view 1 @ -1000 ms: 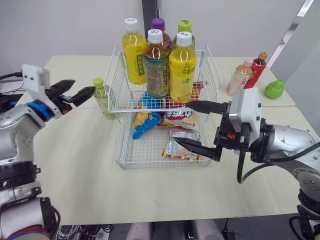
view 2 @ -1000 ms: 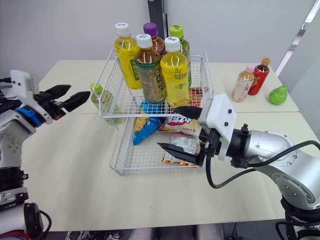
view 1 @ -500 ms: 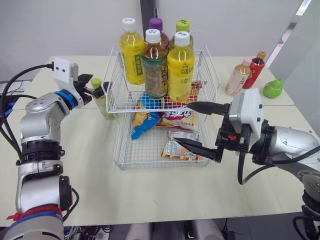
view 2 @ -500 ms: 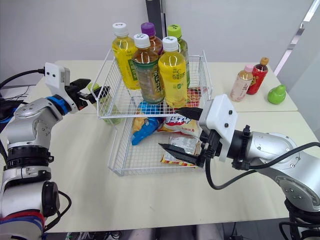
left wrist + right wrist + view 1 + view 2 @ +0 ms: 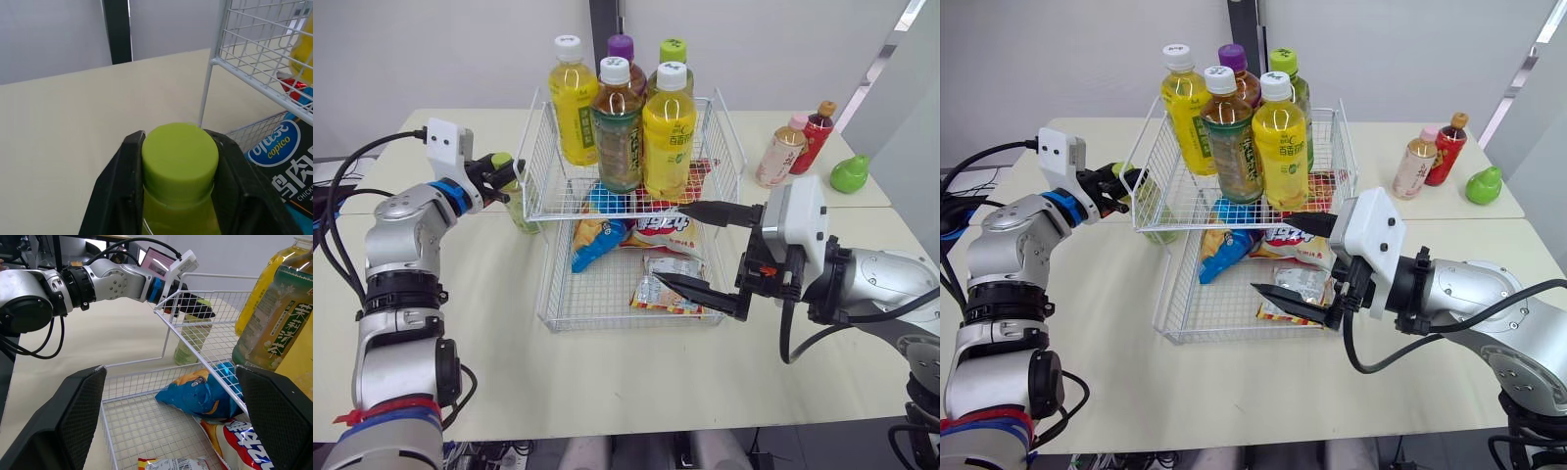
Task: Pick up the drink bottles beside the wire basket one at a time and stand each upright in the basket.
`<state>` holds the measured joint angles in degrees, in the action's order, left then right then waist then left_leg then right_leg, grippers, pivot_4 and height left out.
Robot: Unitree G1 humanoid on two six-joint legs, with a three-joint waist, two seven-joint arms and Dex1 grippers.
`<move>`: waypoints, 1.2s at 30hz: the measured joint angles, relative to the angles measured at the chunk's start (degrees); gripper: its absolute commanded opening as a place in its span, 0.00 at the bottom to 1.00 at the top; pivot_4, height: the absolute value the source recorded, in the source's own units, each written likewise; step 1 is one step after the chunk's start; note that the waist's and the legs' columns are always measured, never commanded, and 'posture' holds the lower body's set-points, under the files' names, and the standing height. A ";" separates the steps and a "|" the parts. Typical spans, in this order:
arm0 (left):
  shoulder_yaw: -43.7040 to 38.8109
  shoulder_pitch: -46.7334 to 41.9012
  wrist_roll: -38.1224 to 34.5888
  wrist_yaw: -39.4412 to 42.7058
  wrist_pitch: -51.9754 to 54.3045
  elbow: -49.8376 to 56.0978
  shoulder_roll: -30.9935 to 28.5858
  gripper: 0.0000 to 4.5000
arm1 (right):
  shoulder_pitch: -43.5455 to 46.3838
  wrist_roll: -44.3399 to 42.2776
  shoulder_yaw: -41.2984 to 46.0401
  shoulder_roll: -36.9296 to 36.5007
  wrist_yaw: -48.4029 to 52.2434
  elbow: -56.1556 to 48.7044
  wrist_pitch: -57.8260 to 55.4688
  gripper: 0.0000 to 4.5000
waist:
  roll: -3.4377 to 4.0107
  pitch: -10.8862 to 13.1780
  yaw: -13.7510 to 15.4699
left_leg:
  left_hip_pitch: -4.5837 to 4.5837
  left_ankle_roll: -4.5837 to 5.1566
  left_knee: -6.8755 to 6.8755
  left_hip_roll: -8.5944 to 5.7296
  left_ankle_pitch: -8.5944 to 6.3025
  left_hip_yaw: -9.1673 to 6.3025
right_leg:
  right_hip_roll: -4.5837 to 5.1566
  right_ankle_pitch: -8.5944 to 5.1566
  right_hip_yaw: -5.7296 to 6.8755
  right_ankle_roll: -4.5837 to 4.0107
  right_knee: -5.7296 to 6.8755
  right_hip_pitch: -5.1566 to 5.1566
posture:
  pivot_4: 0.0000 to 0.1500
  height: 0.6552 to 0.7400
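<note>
The left arm is bent at the elbow, its forearm stretched toward the left wall of the wire basket (image 5: 538,164). The left gripper (image 5: 505,174) has its jaws clamped on the neck of the green-capped bottle (image 5: 519,204). The right arm lies across the basket's front, and the right gripper (image 5: 680,245) points leftward with its jaws spread wide.

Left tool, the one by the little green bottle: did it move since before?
Yes. The left tool moved toward the wire basket and now grips the green bottle by its cap.
</note>
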<state>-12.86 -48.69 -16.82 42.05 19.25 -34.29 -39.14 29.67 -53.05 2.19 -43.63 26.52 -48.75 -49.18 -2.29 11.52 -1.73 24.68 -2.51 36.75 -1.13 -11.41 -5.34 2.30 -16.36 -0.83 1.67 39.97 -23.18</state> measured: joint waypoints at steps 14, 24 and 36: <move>-1.32 5.96 -1.30 1.52 5.65 9.45 -6.46 0.30 | 0.04 -0.49 3.47 -1.45 2.83 3.06 1.61 1.00 | -0.01 0.01 -0.20 | 0.04 0.00 -0.02 0.13 0.00 -0.03 | -0.09 -0.01 0.01 -0.01 -0.02 -0.04 | 1.00 1.00; -4.43 2.57 -8.43 12.45 19.88 16.13 -22.98 0.30 | 1.49 -2.17 3.95 -1.41 6.15 6.39 2.91 1.00 | -0.07 0.05 -0.03 | 0.06 0.00 0.02 0.08 0.00 -0.01 | -0.10 -0.01 0.05 0.00 -0.04 -0.02 | 1.00 1.00; 10.20 -37.68 -8.37 26.25 34.96 4.97 -29.09 0.30 | 4.30 -2.79 7.23 -3.91 14.82 13.29 4.89 1.00 | -0.12 0.10 -0.13 | 0.13 0.01 0.05 -0.09 0.00 -0.04 | -0.18 -0.16 0.12 0.24 -0.05 -0.03 | 1.00 1.00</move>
<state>-2.67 -86.37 -25.19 68.31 54.20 -29.32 -68.24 33.96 -55.84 9.42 -47.53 41.34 -35.47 -44.28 -2.40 11.61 -1.86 24.81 -2.51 36.80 -1.22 -11.42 -5.38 2.12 -16.52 -0.72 1.91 39.92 -23.21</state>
